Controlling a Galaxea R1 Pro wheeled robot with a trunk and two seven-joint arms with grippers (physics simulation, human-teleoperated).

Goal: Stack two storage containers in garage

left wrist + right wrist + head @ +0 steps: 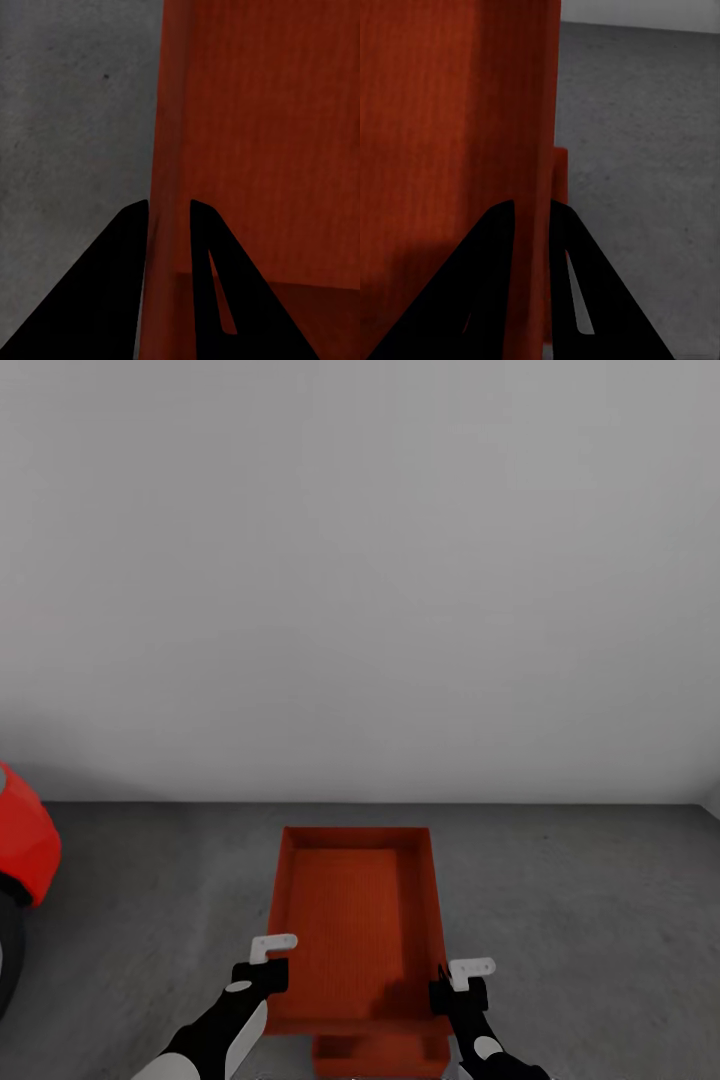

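Now both arms reach forward at the near edge of the head view, each clamped on a side wall of the upper storage container. It is a red-orange open-top box, long side running away from the robot, held level above the dark grey concrete floor of the garage. The left hand grips the left wall near its near end; the right hand grips the right wall at about the same place.

From the left wrist, the two dark fingers stand on either side of the thin left wall, one outside over the floor, the other inside over the ribbed bottom, closed onto it. From the right wrist the picture is mirrored: the fingers pinch the right wall, with grey floor on the outer side.

Below the held box, at the near edge of the head view, part of the lower storage container shows, the same red-orange colour, resting on the floor and mostly hidden by the box above. A corner of it also peeks out past the held wall in the right wrist view. Whether the two boxes touch cannot be told.

A plain light grey wall rises at the far side. At far left, the rounded red body of a car and a bit of black tyre enter the view.
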